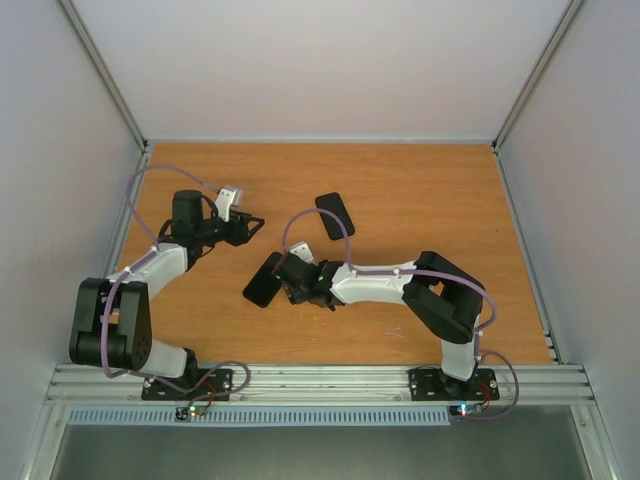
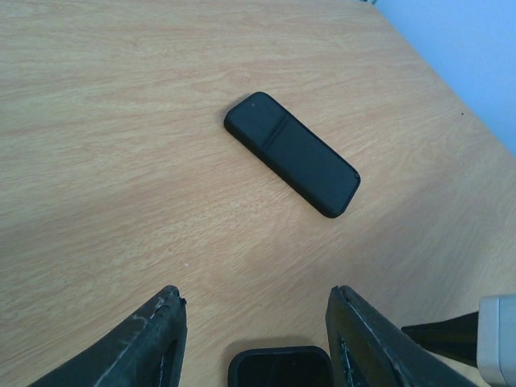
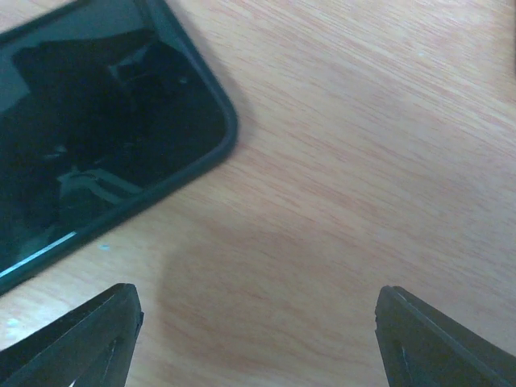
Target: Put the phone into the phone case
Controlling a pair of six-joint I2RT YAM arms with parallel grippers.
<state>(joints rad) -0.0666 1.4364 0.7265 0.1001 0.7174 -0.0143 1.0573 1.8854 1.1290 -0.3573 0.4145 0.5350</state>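
Note:
The phone (image 1: pixel 262 282) lies flat left of the table's middle, and its glossy dark screen with a dark rim fills the upper left of the right wrist view (image 3: pixel 97 137). A matte black phone case (image 1: pixel 335 214) lies flat farther back and shows in the left wrist view (image 2: pixel 290 153). My right gripper (image 1: pixel 288 280) is open and empty, low over bare wood beside the phone's end (image 3: pixel 258 292). My left gripper (image 1: pixel 252 226) is open and empty, left of the case, with the case ahead of its fingers (image 2: pixel 255 292).
The wooden table (image 1: pixel 420 200) has grey walls on three sides and a metal rail along its near edge. A black rounded object (image 2: pixel 280 367) sits at the bottom edge of the left wrist view between the fingers; I cannot tell what it is.

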